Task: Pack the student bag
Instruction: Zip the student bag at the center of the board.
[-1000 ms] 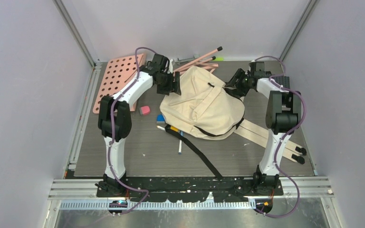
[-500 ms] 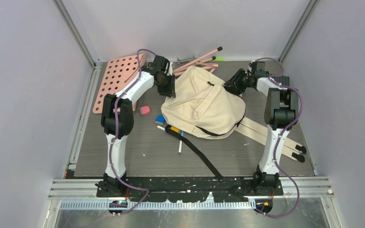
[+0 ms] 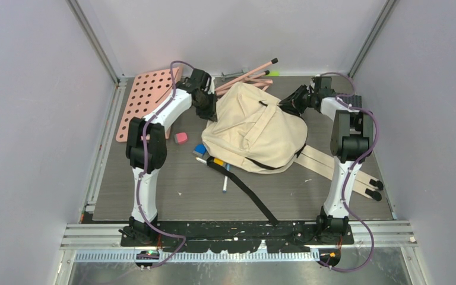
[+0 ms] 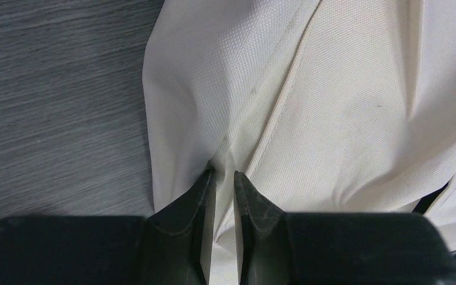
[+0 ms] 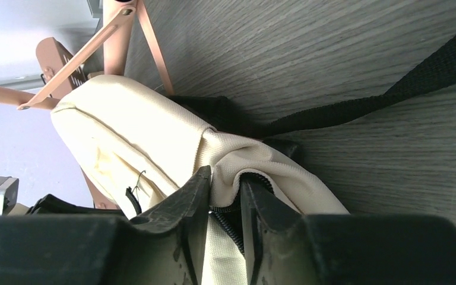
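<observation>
The student bag (image 3: 255,130), a cream cloth backpack with black straps, lies in the middle of the table. My left gripper (image 3: 212,113) is at its far left edge, jaws pinched on a fold of the cream cloth (image 4: 255,119). My right gripper (image 3: 286,105) is at the bag's far right corner. Its jaws are pinched on a cream fold with a black zipper (image 5: 228,217) running between them. In the right wrist view the bag (image 5: 136,142) bulges away from the fingers and a black strap (image 5: 392,95) trails off across the table.
A pink perforated board (image 3: 145,98) lies at the back left. Pink rods (image 3: 246,74) stick out behind the bag. A pink eraser (image 3: 180,138), a blue block (image 3: 200,148) and a pen (image 3: 225,180) lie left of and in front of the bag. Cream straps (image 3: 338,172) run right.
Both grippers have closed from open onto the bag's cloth, the left at the far left edge and the right at the far right corner. The bag's top edges are drawn up slightly.
</observation>
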Action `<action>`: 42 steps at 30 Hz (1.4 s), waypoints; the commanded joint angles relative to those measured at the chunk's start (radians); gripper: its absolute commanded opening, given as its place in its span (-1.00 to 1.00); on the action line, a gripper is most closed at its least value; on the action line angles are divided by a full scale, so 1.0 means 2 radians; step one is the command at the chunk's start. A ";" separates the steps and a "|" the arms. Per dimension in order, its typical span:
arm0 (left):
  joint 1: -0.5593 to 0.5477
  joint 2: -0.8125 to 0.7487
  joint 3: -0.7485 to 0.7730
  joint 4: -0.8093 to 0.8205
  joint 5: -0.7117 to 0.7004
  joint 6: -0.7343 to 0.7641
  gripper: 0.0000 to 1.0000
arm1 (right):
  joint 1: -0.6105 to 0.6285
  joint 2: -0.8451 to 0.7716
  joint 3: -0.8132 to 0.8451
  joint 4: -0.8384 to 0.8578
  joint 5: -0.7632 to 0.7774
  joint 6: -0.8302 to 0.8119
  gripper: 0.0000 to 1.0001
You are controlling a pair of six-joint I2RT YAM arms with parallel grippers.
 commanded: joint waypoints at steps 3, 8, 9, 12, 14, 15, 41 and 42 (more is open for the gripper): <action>0.001 -0.012 0.009 0.026 -0.002 -0.002 -0.61 | 0.008 -0.068 -0.010 0.039 -0.006 -0.003 -0.14; 0.002 -0.013 0.005 0.029 0.001 -0.005 -0.60 | 0.008 -0.073 -0.023 0.020 -0.017 -0.031 0.02; 0.002 -0.014 0.004 0.029 0.001 -0.005 -0.60 | 0.008 -0.074 -0.026 0.018 -0.018 -0.031 0.05; 0.002 -0.016 0.002 0.030 0.001 -0.004 -0.61 | 0.008 -0.087 -0.045 0.013 -0.008 -0.036 0.15; 0.003 -0.017 0.001 0.031 0.004 -0.004 -0.61 | 0.008 -0.090 -0.050 -0.003 0.004 -0.044 0.19; 0.003 -0.017 0.001 0.031 0.005 -0.004 -0.61 | 0.008 -0.089 -0.048 -0.011 0.008 -0.049 0.20; 0.007 0.008 0.035 0.018 0.019 -0.004 -0.63 | 0.014 0.002 0.036 -0.009 -0.005 -0.023 0.08; 0.007 0.009 0.036 0.018 0.019 -0.004 -0.63 | 0.015 0.003 0.039 -0.006 -0.005 -0.021 0.05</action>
